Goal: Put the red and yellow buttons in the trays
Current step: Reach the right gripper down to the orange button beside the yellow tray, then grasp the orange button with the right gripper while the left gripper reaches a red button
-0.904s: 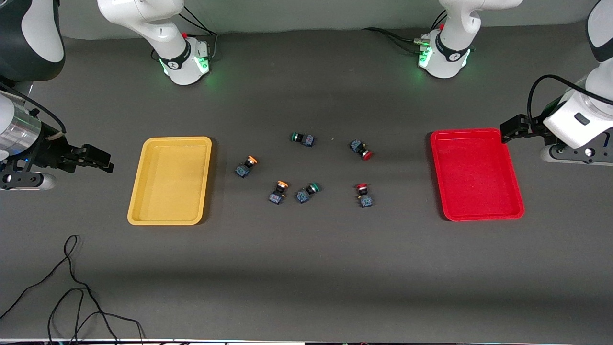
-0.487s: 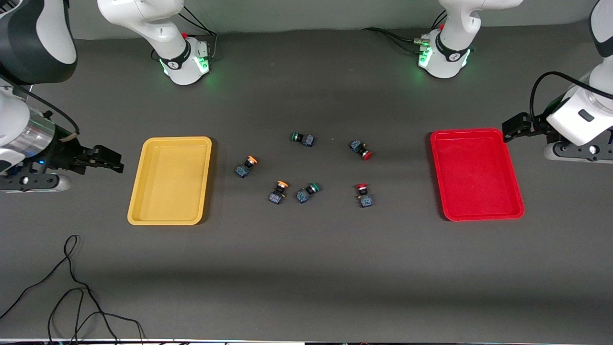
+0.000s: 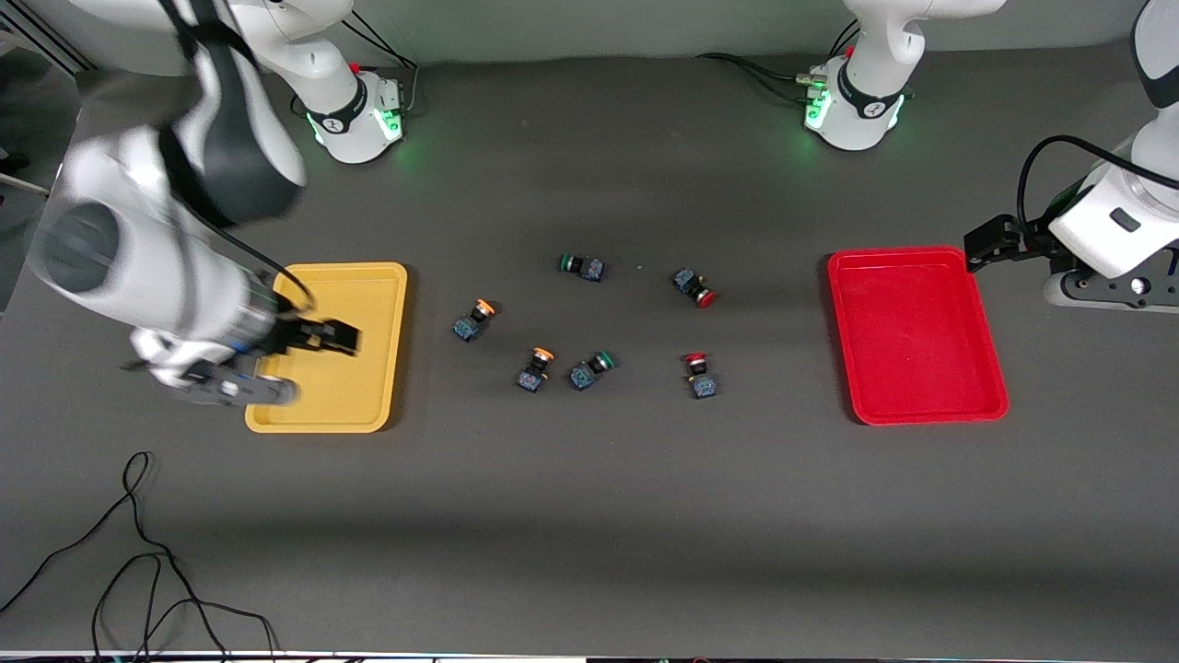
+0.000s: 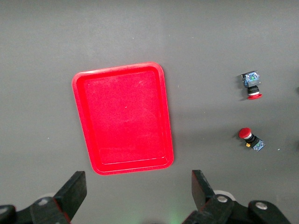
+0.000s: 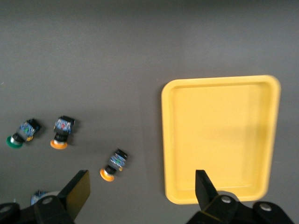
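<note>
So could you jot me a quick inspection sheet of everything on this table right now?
Surface: dark grey table, flat.
Job's things: yellow tray toward the right arm's end and red tray toward the left arm's end, both without buttons. Two orange-yellow buttons and two red buttons lie loose on the table between the trays.
Clutter: two green buttons among them.
Grippers: right gripper open, over the yellow tray; left gripper open, by the red tray's corner, nothing held.
Cables: black cable looped on the table near the front camera; more at the arm bases.
Surroundings: grey wall behind the table, floor with some objects past its left edge.
</note>
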Tool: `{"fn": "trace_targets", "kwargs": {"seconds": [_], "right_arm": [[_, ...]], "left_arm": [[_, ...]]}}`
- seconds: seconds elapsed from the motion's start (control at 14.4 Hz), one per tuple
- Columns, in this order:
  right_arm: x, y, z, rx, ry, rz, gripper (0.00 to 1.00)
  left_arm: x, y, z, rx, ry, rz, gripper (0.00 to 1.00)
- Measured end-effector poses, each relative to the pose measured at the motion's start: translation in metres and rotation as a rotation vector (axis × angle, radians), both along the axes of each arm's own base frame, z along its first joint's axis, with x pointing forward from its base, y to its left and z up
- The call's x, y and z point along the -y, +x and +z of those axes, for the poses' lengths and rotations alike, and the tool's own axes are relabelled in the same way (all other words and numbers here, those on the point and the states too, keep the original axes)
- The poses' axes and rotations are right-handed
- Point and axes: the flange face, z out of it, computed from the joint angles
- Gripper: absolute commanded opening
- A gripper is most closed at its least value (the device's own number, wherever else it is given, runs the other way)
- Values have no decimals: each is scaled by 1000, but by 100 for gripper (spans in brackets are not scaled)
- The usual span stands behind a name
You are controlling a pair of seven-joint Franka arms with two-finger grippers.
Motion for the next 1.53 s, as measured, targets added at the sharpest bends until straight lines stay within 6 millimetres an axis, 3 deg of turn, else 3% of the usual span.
{"fn": "trace_targets", "kwargs": {"seconds": [0.21, 0.35, 0.49, 0.63, 0.9, 1.11, 1.32, 1.53], "right_arm": [[-27, -9, -86, -25, -13, -128, 100], [-49, -34, -136, -28, -33, -199, 100], [-76, -68, -175, -38, -63, -252, 100], [-81, -89, -203, -62, -91, -298, 100], [-73, -110, -235, -109, -72, -367, 100], [-68, -116, -250, -86, -59, -391, 100], [-73, -121, -268, -72, -42, -410, 100], [-80, -124, -274, -71, -36, -414, 95]], "left_arm": [[7, -2, -7, -15, 3, 9, 100], [30, -5, -16, -25, 8, 53, 100], [75, -13, -25, -25, 20, 125, 100], [129, -27, -33, -29, 16, 225, 100], [222, -65, -52, -38, 9, 423, 100], [277, -101, -74, -37, 37, 537, 100], [306, -126, -88, -35, 61, 639, 100], [305, -129, -135, -12, 37, 684, 100]]}}
